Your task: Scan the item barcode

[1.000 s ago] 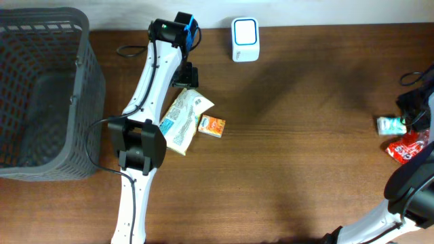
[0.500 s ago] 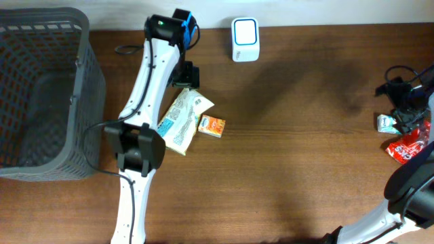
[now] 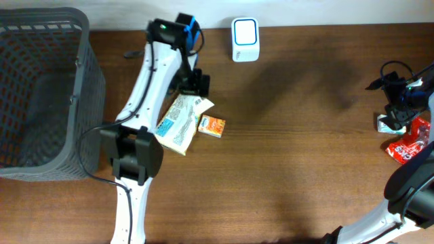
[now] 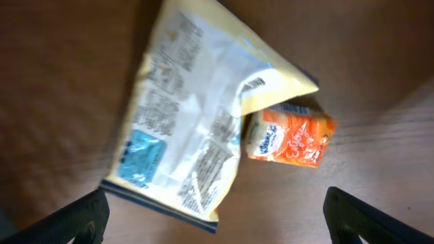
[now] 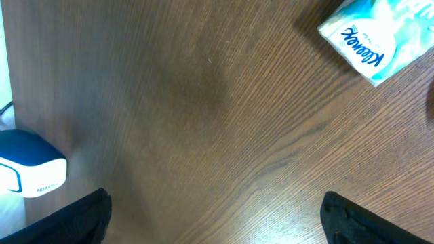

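Note:
A white and blue barcode scanner stands at the table's far edge; it also shows as the scanner at the left of the right wrist view. A pale yellow packet lies beside a small orange box. My left gripper hovers open just above the packet and orange box, holding nothing. At the right edge lies a teal tissue pack. My right gripper is open just beyond it, with the tissue pack lying free on the wood.
A dark grey mesh basket fills the left end of the table. A red packet lies next to the tissue pack at the right edge. Cables trail near the left gripper at the far edge.
My right gripper has opened and drawn back from the tissue pack toward the far edge. The left gripper has shifted slightly right, over the yellow packet's top end.

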Controlling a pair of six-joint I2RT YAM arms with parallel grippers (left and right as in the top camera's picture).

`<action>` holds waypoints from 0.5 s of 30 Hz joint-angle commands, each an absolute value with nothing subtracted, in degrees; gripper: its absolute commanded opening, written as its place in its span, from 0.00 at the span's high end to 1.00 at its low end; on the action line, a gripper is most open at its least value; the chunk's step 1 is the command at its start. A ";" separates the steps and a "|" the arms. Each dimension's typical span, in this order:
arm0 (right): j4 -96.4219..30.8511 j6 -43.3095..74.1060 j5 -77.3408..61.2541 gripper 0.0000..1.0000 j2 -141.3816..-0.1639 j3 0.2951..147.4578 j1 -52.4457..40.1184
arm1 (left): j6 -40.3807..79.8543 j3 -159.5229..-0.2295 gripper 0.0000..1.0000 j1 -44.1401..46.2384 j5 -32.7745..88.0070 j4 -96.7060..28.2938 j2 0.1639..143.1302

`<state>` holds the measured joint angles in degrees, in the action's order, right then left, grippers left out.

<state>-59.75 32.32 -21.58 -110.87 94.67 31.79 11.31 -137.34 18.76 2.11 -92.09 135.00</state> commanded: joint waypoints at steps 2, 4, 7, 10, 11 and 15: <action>-59.72 31.75 -22.28 0.01 -110.96 94.54 31.53 | 10.13 -130.50 0.01 21.56 3.46 -88.66 134.67; -59.72 31.75 -22.26 0.01 -110.96 94.54 31.53 | 10.13 -130.04 0.01 22.00 3.42 -88.55 134.65; -59.72 31.73 -22.26 0.01 -110.96 94.54 31.53 | 10.13 -130.06 0.01 22.02 3.44 -88.49 134.65; -59.72 31.75 -22.28 0.01 -110.96 94.54 31.53 | 10.13 -130.06 0.01 22.00 3.44 -88.29 134.65; -59.72 31.73 -22.28 0.01 -110.96 94.54 31.53 | 10.13 -130.06 0.01 22.00 3.44 -88.27 134.65; -59.72 31.75 -22.28 0.01 -110.96 94.54 31.53 | 10.13 -130.06 0.01 22.04 3.46 -87.88 134.65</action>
